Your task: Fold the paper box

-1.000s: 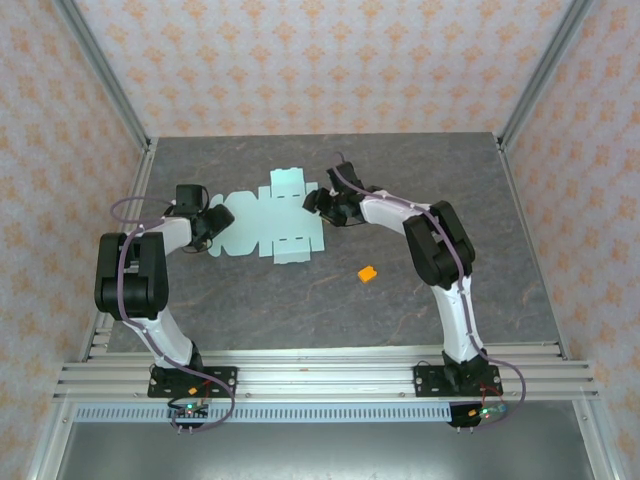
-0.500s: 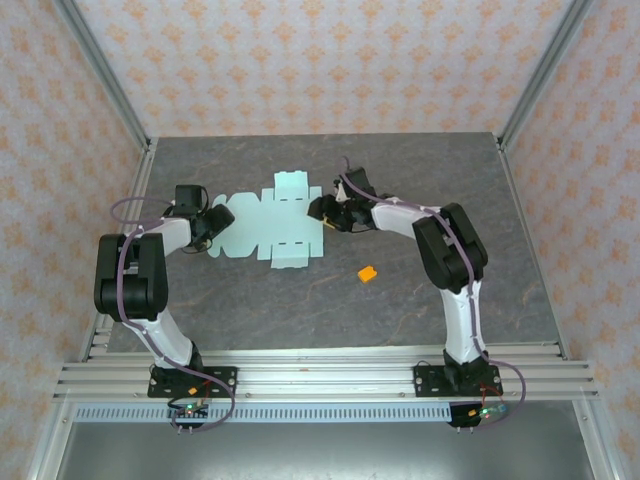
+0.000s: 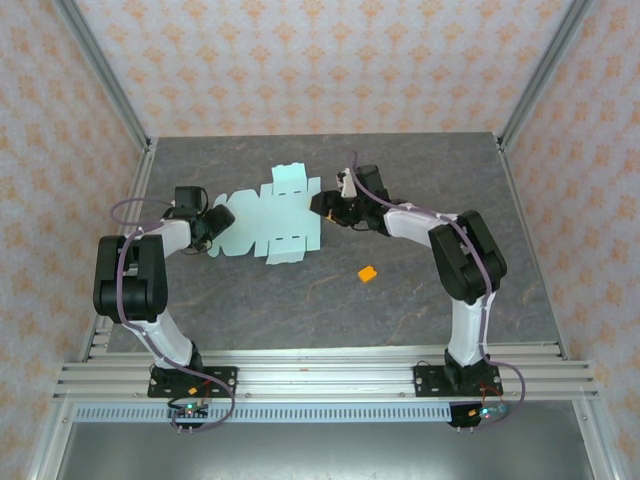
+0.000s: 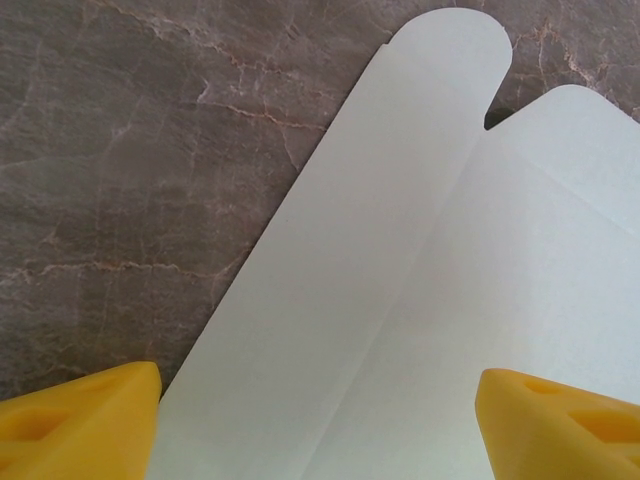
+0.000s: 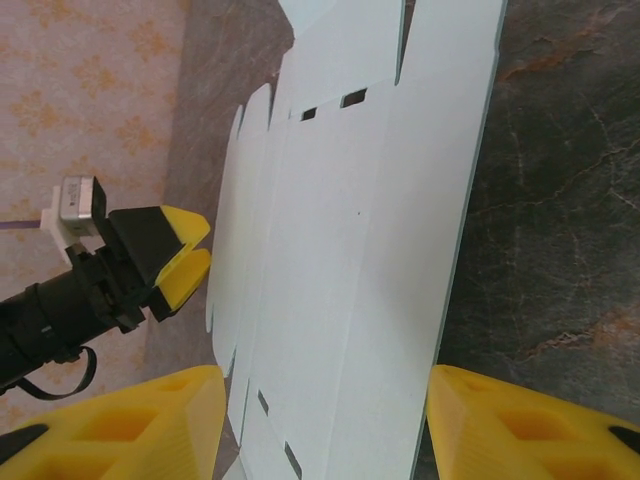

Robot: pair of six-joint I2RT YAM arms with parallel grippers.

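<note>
Paper box lies flat, orange block well apart on table.

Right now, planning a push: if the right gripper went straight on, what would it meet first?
Probably the paper box, flat just ahead of the right gripper; the left gripper sits beyond it.

The paper box runs off the left wrist view's bottom and right. The right wrist view crops both ends.

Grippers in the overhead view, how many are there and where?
2. The left gripper is at the paper box's left end; the right gripper is at its right edge.
</note>
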